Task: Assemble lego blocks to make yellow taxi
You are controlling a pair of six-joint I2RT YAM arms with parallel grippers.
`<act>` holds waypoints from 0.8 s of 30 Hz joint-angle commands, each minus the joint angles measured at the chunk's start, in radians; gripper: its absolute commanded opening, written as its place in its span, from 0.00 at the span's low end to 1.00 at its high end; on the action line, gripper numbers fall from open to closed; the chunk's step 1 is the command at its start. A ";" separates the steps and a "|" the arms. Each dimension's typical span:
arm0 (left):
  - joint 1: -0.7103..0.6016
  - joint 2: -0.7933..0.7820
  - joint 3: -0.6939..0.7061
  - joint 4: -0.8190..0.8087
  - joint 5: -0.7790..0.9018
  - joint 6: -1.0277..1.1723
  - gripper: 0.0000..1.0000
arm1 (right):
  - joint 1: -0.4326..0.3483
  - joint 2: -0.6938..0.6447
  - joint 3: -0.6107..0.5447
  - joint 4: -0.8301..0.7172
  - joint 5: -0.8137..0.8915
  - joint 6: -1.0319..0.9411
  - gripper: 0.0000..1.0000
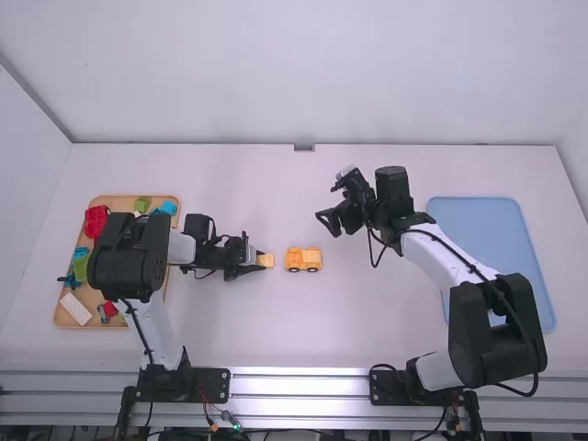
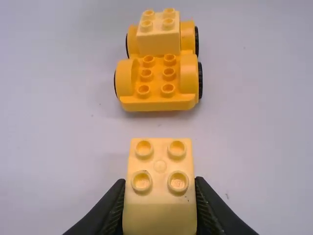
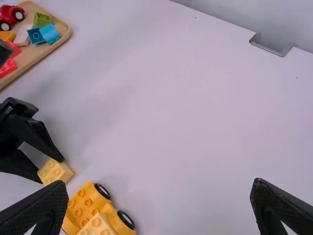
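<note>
While the yellow wheeled base [image 1: 303, 260] sits on the table between your two grippers, you can see a pale yellow seated block [image 2: 159, 36] on one end of it. The other end, the one nearer your left gripper [image 1: 261, 261], has six bare studs. The base stands upright on its black-tyred wheels, right around the middle of the table.

Your left gripper is closed onto a second pale yellow piece, the held block [image 2: 160, 196], with a finger against each of two opposite sides. Its four studs face up, and it is just beside the base's bare-studded end, with a gap between them. You can't tell whether its underside touches the table.

Your right gripper [image 1: 330, 202] is spread wide with nothing between its fingers [image 3: 36, 210]. In the high view it's beyond the base and a little to the right, and its arm slants back across part of the blue tray [image 1: 478, 216].

Over on your left, the wooden tray [image 1: 61, 319] lies partly under the left arm. In it you've got loose pieces, among them a red piece [image 1: 96, 220], a green block [image 3: 42, 19], blue blocks [image 3: 49, 33] and a white block [image 1: 76, 309]. Farthest out, a small metal bracket [image 1: 304, 147] sits at the far edge of the white table [image 1: 386, 312].
</note>
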 commanded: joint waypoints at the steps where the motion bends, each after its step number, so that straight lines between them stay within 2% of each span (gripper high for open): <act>1: 0.000 0.010 -0.002 -0.005 0.097 -0.004 0.27 | -0.001 -0.014 -0.008 0.002 -0.005 0.002 0.98; 4: 0.000 0.002 0.018 -0.037 0.127 -0.008 0.28 | -0.001 -0.014 -0.008 -0.017 0.000 -0.053 0.98; 7: 0.000 -0.017 0.043 -0.081 0.145 -0.059 0.28 | -0.001 -0.013 -0.019 -0.063 -0.016 -0.195 0.99; 9: -0.002 -0.030 0.058 -0.111 0.148 -0.082 0.25 | -0.001 -0.009 -0.053 -0.043 -0.022 -0.251 0.98; 10: -0.009 -0.041 0.068 -0.136 0.147 -0.082 0.24 | -0.001 -0.005 -0.089 0.002 -0.037 -0.276 0.98; 12: -0.018 -0.060 0.079 -0.161 0.139 -0.065 0.20 | -0.005 0.012 -0.210 0.190 -0.125 -0.319 0.98; 13: -0.019 -0.060 0.080 -0.160 0.139 -0.065 0.20 | -0.006 0.013 -0.218 0.204 -0.132 -0.322 0.98; 15: -0.038 -0.069 0.085 -0.154 0.149 -0.089 0.20 | -0.024 0.029 -0.328 0.381 -0.264 -0.362 0.98; 17: -0.053 -0.071 0.092 -0.155 0.148 -0.109 0.19 | -0.040 0.051 -0.378 0.465 -0.352 -0.380 0.98; 22: -0.097 -0.071 0.102 -0.146 0.143 -0.122 0.18 | -0.062 0.176 -0.370 0.488 -0.474 -0.414 0.98; 24: -0.119 -0.071 0.110 -0.135 0.113 -0.153 0.16 | -0.059 0.242 -0.340 0.459 -0.521 -0.513 0.98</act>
